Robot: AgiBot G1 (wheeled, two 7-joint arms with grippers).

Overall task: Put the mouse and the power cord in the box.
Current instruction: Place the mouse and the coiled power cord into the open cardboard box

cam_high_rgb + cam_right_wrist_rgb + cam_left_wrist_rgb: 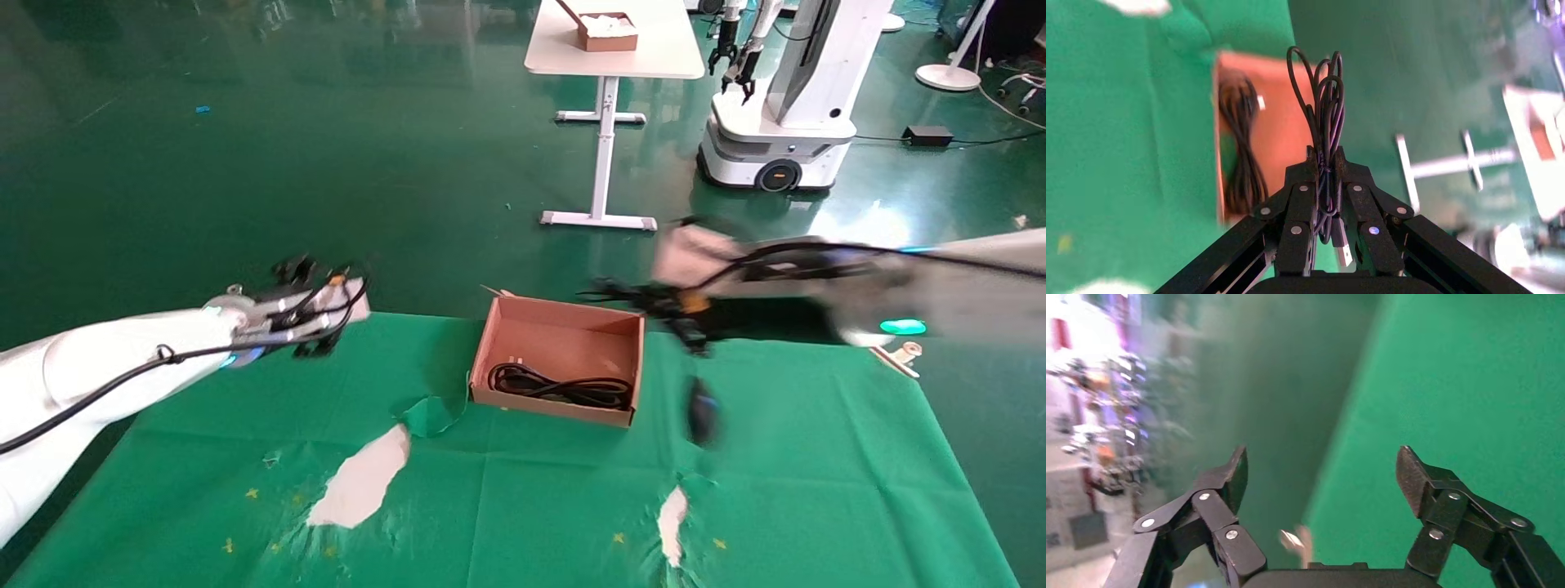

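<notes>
Black mouse wire pinched in the right hand, the mouse dangling beside the box.

Cardboard walls already hold the power cord, coiled along the box's near side, so the step in hand looks like the second one: getting the mouse in. The right hand hangs just past the box's right wall, fingers closed on a bundle of thin wire; the mouse swings below it over the green bench, outside the box. The next move probably calls for carrying the hand left until the mouse is above the bare floor of the box, then lowering and releasing. The left hand is moving at the bench's far left edge, fingers spread and empty.
</notes>
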